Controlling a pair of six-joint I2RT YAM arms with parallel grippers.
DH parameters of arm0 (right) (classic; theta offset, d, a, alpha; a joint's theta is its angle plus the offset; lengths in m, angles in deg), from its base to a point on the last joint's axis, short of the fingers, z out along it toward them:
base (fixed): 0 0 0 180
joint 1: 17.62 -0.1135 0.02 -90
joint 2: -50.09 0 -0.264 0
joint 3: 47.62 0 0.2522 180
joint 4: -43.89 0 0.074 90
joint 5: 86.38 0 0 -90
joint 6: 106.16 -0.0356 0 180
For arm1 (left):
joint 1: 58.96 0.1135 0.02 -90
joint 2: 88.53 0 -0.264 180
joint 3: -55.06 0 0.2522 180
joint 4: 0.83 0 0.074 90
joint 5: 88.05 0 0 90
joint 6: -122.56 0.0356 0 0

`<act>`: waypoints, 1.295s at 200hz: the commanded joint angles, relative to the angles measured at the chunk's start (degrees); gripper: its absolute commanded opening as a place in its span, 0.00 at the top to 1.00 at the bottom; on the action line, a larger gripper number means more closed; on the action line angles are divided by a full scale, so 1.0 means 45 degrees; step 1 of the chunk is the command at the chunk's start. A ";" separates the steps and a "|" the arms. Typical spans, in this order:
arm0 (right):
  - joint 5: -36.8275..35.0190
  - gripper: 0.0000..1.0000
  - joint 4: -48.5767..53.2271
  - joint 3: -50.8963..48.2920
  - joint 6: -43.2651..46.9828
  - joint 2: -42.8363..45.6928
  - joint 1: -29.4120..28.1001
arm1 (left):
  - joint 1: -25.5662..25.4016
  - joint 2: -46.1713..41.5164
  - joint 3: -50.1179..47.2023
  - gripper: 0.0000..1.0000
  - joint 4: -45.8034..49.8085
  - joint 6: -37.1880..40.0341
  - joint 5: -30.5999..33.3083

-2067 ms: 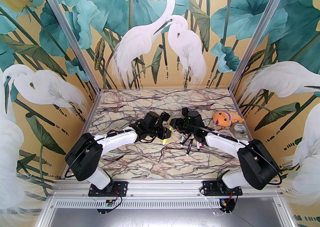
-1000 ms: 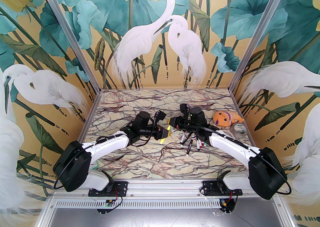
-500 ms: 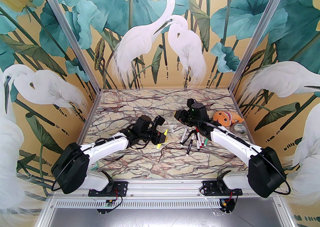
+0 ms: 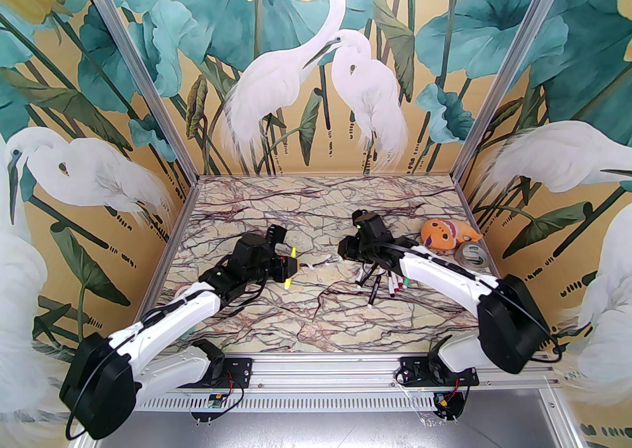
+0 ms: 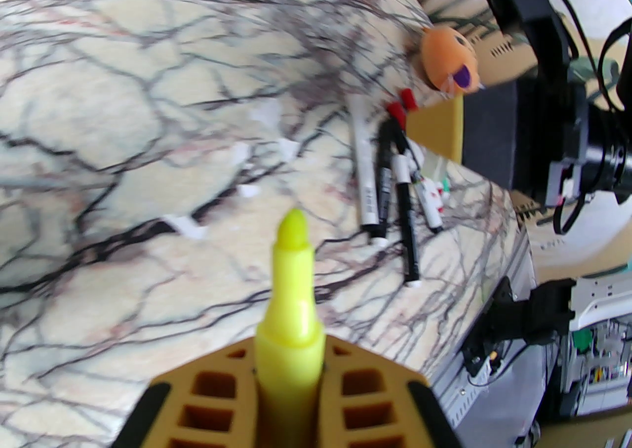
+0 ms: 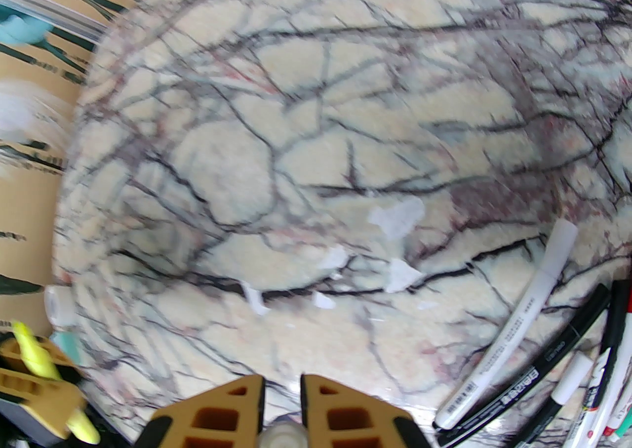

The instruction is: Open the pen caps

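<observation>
Since the yellow marker (image 5: 291, 307) shows a bare felt tip, one of the pen caps (image 5: 395, 110) is judged already off. The red, white and green ones sit on their pens in the loose pile (image 4: 377, 283) on the surface (image 4: 316, 327).

The left claw (image 5: 291, 362) is pressed tight on the yellow barrel, tip pointing away from the wrist. That probably kept the body steady for a straight pull.

The right claw (image 6: 281, 384) has its fingers drawn almost together, with a pale round piece (image 6: 284, 436) lodged low between them. It may be the freed cap, though blur leaves that unsure.

The capped pens lie just beside the right claw, partly under its forearm. They are well apart from the left claw, with small white scraps (image 6: 400, 216) scattered between. Beyond the pile rest an orange plush fish (image 4: 447, 233) and a tape roll (image 4: 471, 256).
</observation>
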 commanded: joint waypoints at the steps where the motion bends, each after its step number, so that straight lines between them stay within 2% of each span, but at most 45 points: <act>1: -0.1306 0.85 0.1073 0.0817 0.0453 -0.0977 -0.0103 | 0.0646 -0.0552 -0.0170 0.93 0.0846 -0.0124 0.0764; 74: -0.2915 0.85 0.2342 0.2840 0.0534 -0.3365 -0.0332 | 0.0882 0.0105 -0.0021 0.92 0.0897 -0.0363 0.2240; 185: -0.3603 0.83 0.2872 0.4952 0.0588 -0.6021 -0.0322 | 0.0880 0.0568 0.0216 0.90 0.0623 -0.0136 0.1600; 259: -0.3827 0.77 0.2769 0.5212 0.0394 -0.6667 -0.0318 | 0.0877 0.0834 0.0235 0.89 0.0504 -0.0018 0.1695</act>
